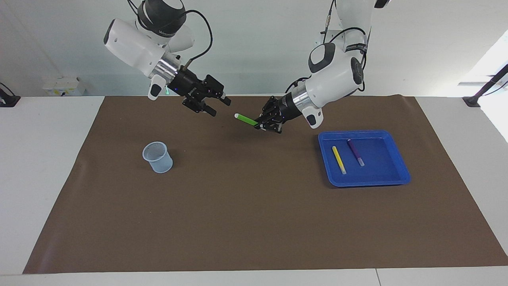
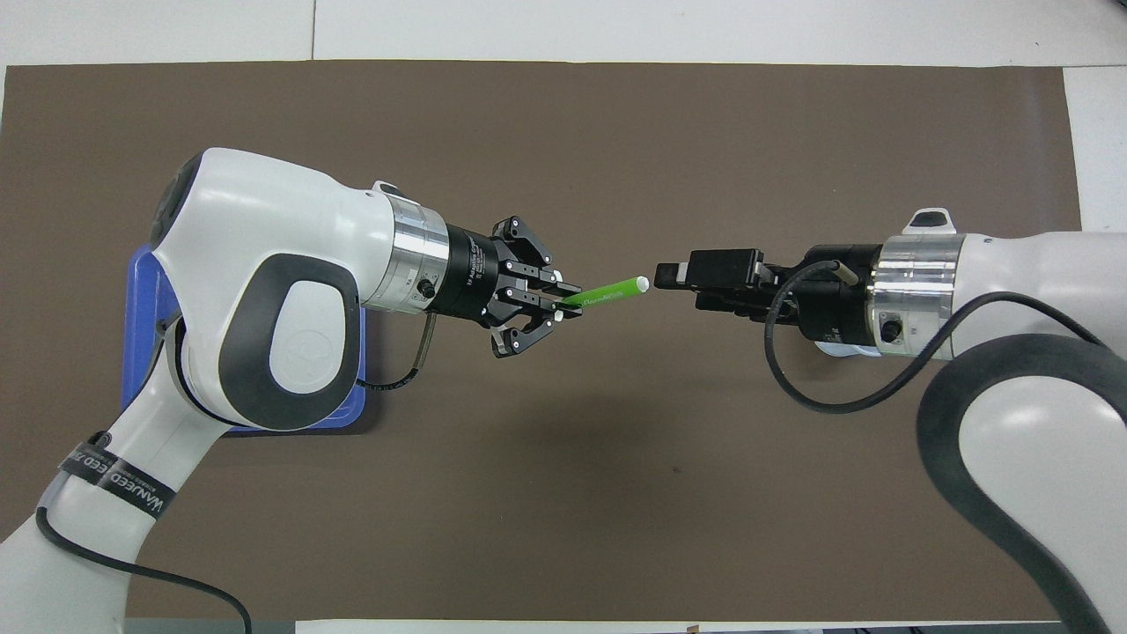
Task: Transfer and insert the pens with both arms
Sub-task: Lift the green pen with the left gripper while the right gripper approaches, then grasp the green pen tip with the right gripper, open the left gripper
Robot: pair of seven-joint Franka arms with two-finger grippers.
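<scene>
Left gripper (image 1: 260, 124) clamps green pen (image 1: 245, 118) over mat; right gripper (image 1: 217, 106) open beside cap; tray (image 2: 145, 291) mostly hidden overhead.

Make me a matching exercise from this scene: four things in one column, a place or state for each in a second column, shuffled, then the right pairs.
Things:
1. green pen
2. yellow pen
3. light blue cup
4. right gripper

Places or states:
A. stands on the brown mat toward the right arm's end
B. lies in the blue tray beside the purple pen
C. up over the mat, just short of the green pen's pale cap
D. held in the air by the left gripper

Pairs: 1-D, 2-B, 3-A, 4-C
</scene>
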